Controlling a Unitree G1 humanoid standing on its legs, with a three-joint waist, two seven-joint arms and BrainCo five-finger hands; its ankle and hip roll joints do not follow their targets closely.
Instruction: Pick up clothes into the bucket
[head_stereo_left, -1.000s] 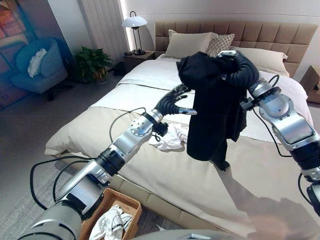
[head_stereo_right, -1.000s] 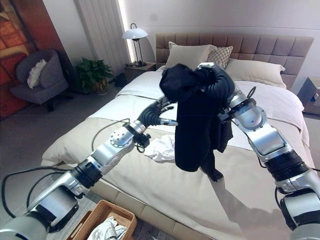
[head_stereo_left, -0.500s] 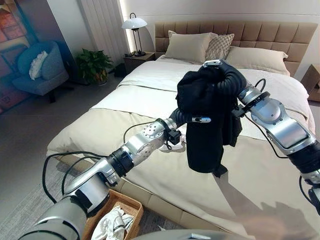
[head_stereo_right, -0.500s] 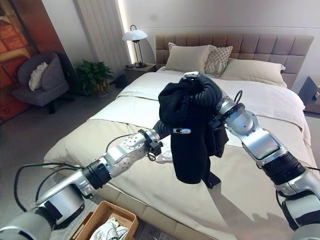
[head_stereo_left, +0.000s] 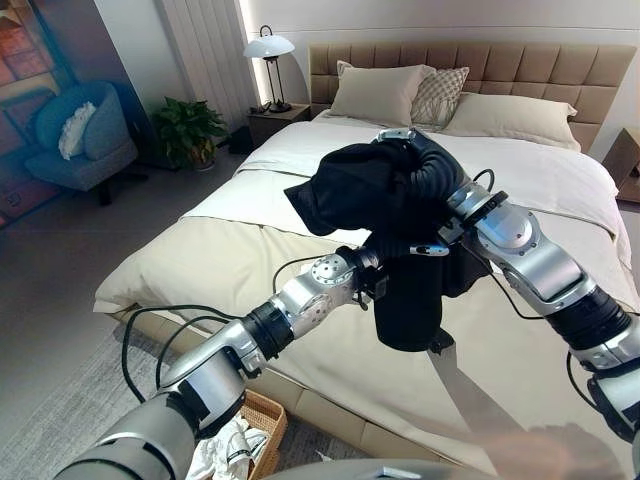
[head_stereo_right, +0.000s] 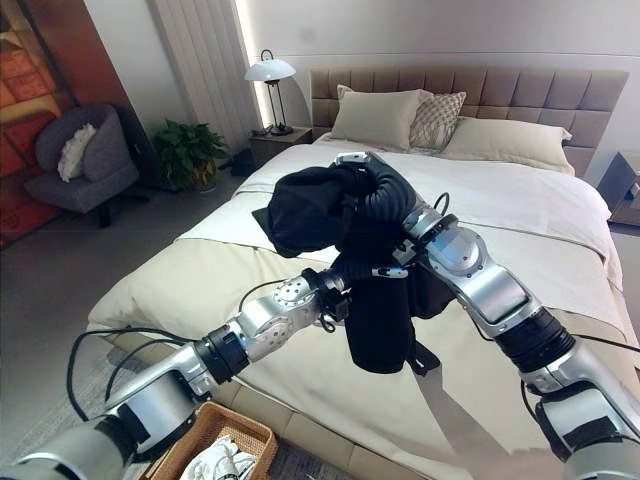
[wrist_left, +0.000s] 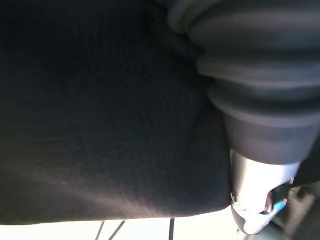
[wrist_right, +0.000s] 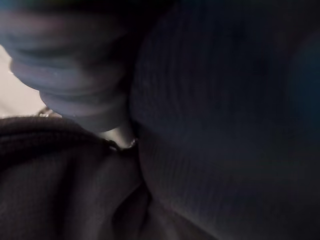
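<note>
The right hand's (head_stereo_left: 400, 165) fingers are buried in the black garment (head_stereo_left: 345, 190), so I cannot tell how they are set; only its dark ribbed cover arches over the top of the bundle, which suggests the cloth is carried from above with the hand pointing slightly above level. One silver, dark-tipped finger of the left hand (head_stereo_left: 425, 249) pokes out level from under the cloth; the rest of that hand is hidden in the folds, so whether it is curled round the fabric or merely propping it cannot be told. The garment is bunched high above the bed (head_stereo_left: 200, 260), one lobe pushed out toward the near-left side of the bed, a longer tail hanging straight down below both wrists without touching the beige cover. Held this way it is clear of the mattress and free to travel; the left arm reaching in underneath looks like support or a handover, though that is a judgement. The wicker basket (head_stereo_right: 215, 425) stands on the floor against the near edge of the bed, below the left arm, with a white garment (head_stereo_left: 228, 448) already inside. At the head of the bed lie pillows (head_stereo_left: 378, 88); to the left of that end stand a lamp (head_stereo_left: 269, 44), a plant (head_stereo_left: 185, 125) and an armchair (head_stereo_left: 75, 130).
</note>
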